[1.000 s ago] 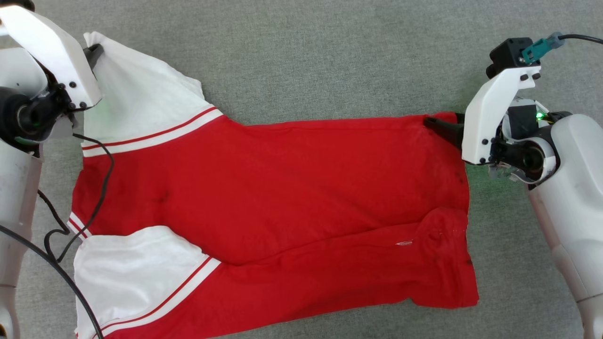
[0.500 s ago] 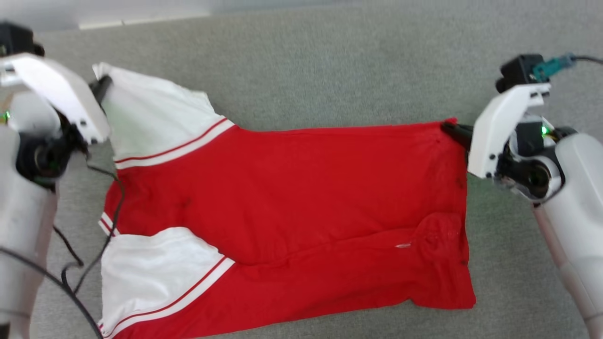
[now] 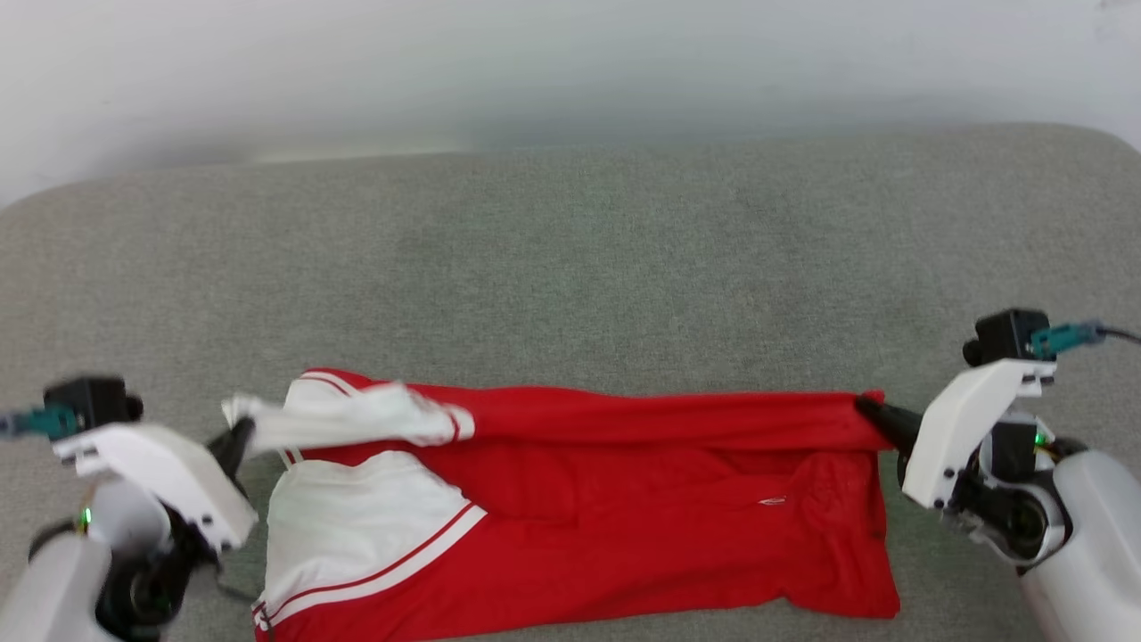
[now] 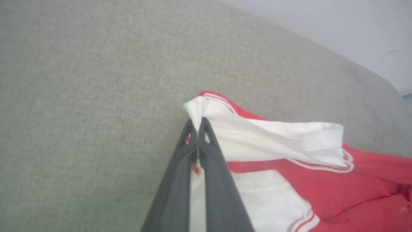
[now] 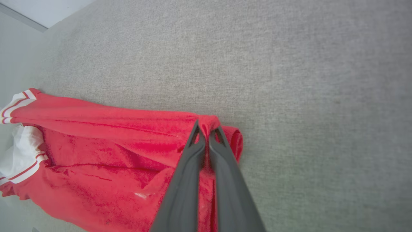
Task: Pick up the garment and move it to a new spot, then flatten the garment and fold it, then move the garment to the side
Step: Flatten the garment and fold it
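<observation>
The garment [image 3: 624, 499], a red T-shirt with white striped sleeves, lies across the near part of a grey fabric surface, its far edge lifted and stretched between both grippers. My left gripper [image 3: 239, 434] is shut on the tip of a white sleeve [image 4: 264, 135] at the left end. My right gripper [image 3: 869, 412] is shut on the red hem corner [image 5: 209, 124] at the right end. In the left wrist view my left gripper [image 4: 196, 124] pinches white cloth; in the right wrist view my right gripper [image 5: 207, 129] pinches red cloth. The chest lettering is hidden.
The grey fabric surface [image 3: 570, 267] stretches wide beyond the garment, up to a pale wall [image 3: 570, 62] at the back. Its rounded corners show at the far left and far right. A teal connector with a black cable [image 3: 1070, 337] sits on my right wrist.
The head camera has tilted up, bringing the wall into view. My right gripper has shut on the hem corner. Both grippers have lifted the far edge, which now hangs taut above the rest.
</observation>
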